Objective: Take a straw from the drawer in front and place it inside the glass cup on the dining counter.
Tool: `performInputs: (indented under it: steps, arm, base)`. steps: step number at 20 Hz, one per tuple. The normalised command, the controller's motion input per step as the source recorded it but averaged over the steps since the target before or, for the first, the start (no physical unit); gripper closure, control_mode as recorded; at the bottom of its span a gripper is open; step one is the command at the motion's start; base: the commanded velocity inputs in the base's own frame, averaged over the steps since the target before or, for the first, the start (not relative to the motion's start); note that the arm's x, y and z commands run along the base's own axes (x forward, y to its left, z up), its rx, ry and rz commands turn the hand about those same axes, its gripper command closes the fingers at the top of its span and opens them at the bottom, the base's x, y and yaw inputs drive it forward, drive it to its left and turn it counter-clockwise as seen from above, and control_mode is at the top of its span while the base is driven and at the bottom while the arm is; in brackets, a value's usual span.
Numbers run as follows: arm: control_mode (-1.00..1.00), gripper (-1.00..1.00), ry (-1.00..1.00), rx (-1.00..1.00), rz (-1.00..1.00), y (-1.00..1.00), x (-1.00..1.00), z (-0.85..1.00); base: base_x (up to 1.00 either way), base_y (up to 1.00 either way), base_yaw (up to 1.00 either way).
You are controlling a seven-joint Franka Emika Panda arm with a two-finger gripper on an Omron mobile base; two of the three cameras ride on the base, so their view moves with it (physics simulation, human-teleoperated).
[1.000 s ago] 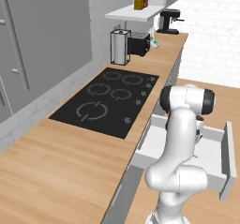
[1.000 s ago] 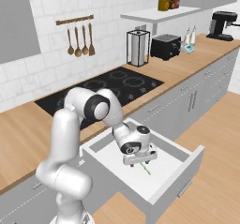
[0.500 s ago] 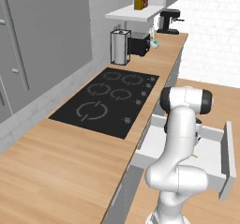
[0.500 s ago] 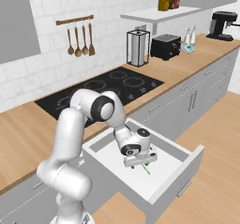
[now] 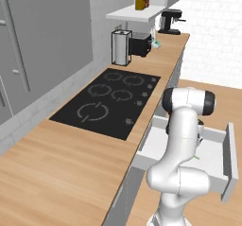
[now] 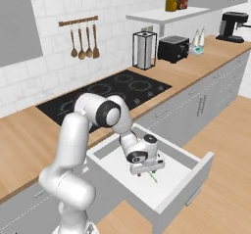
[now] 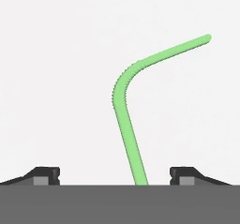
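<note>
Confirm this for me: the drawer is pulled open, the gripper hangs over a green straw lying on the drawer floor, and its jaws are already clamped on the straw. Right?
Not quite. The drawer is open and the gripper hangs over the green straw, but the jaws are not clamped: the hand view shows both fingertips standing wide apart, the straw lying between them untouched.

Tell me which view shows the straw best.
The hand view: the green straw lies on the pale drawer floor, its bend plain to see, between the open claw's tips. The right base view shows a short green end beneath the claw; the left base view shows a sliver.
</note>
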Motion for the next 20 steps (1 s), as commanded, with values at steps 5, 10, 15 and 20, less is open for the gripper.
performInputs:
  steps: [5,10,15,20]
  arm:
    - [-1.00,-1.00,0.00,0.00,0.00,0.00,0.00,-0.31]
    - [-1.00,-1.00,0.00,0.00,0.00,0.00,0.02,-0.26]
    - [-1.00,-1.00,0.00,0.00,0.00,0.00,0.06,-0.12]
    - [-1.00,-1.00,0.00,0.00,0.00,0.00,0.05,-0.01]
  base:
    - [0.00,0.00,0.00]
    - [0.00,0.00,0.00]
    - [0.00,0.00,0.00]
    - [0.00,0.00,0.00]
